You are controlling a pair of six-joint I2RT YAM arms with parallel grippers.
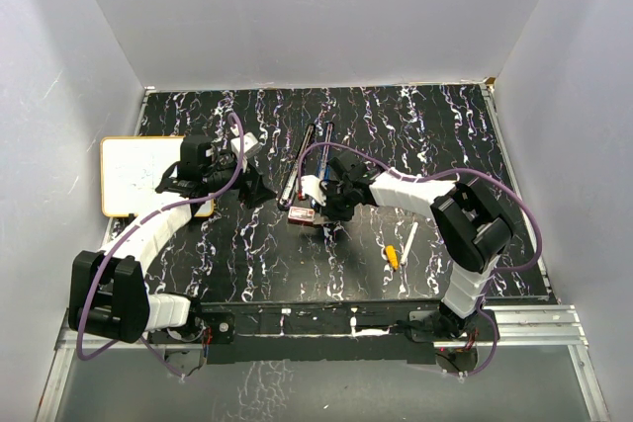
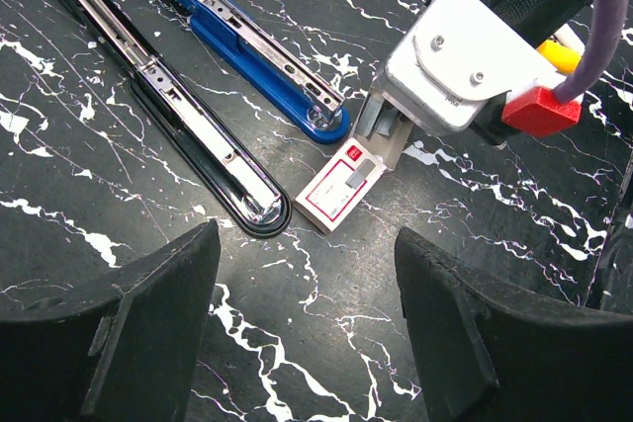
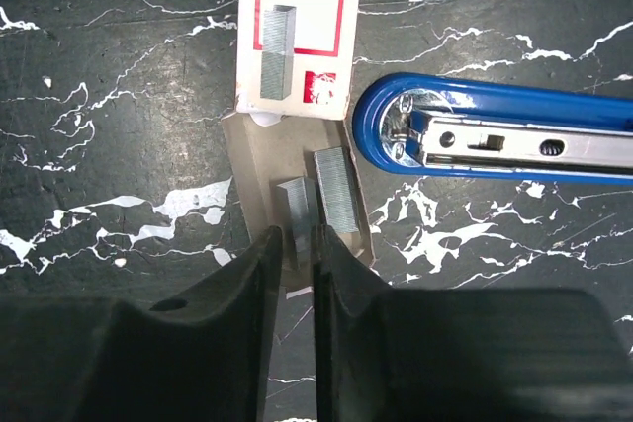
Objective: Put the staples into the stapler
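Now staples box (image 3: 297, 7) open, tray (image 3: 249, 160) holding two strips (image 3: 336, 190).

I log what my feeds show: table (image 3: 119, 96), black with white veins, smooth, slight sheen; staples box (image 3: 297, 7), matt printed red-and-white card; tray (image 3: 252, 160), plain tan card; first staple strip (image 3: 295, 207) and second staple strip (image 3: 336, 190), bright ribbed metal; blue stapler (image 3: 475, 94), glossy plastic, chromed rail; black stapler (image 2: 198, 145), glossy black shell, chromed channel; right fingers (image 3: 227, 313), matt black plastic.
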